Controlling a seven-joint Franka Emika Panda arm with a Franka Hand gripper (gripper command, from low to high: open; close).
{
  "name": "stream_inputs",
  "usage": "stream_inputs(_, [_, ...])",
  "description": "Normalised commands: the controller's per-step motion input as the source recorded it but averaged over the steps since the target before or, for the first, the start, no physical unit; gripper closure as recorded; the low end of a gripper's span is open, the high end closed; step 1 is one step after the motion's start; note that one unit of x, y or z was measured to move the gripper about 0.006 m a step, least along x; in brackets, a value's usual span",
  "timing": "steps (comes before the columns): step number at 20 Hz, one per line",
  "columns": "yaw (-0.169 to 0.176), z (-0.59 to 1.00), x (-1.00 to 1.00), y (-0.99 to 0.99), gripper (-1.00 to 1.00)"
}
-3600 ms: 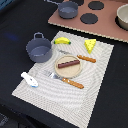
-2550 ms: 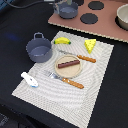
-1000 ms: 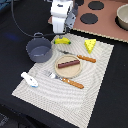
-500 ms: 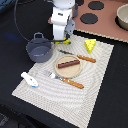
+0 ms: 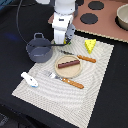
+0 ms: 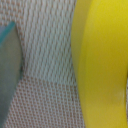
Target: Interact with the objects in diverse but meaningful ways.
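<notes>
Robot arm: glossy white rounded casing, dark grey band at a joint near the top. Gripper: boxy white housing with light grey panel on one side. Black cable looping alongside.

A broad, smooth yellow banana fills about half of the wrist view, its curved edge running the full height of the picture, very close to the camera and blurred; a small pale glint sits on its skin; beside it lies a woven mat of fine grey-and-white ribbing, with 1 fold or shadow line crossing it; a grey-blue wedge, too blurred to identify, intrudes at the opposite edge.
</notes>
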Motion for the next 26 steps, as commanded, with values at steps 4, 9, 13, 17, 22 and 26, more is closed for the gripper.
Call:
stream_inputs(4, [0.001, -0.02, 0.11, -0.02, 1.00])
stream_inputs(9, [0.081, 0.49, 0.02, 0.00, 1.00])
stream_inputs(13, [0.100, 0.88, 0.01, 0.14, 1.00])
stream_inputs(17, [0.083, 1.00, 0.08, 0.17, 1.00])
stream_inputs(22, [0.031, 0.78, 0.05, -0.21, 1.00])
stream_inputs(26, [0.001, 0.59, 0.00, -0.54, 1.00])
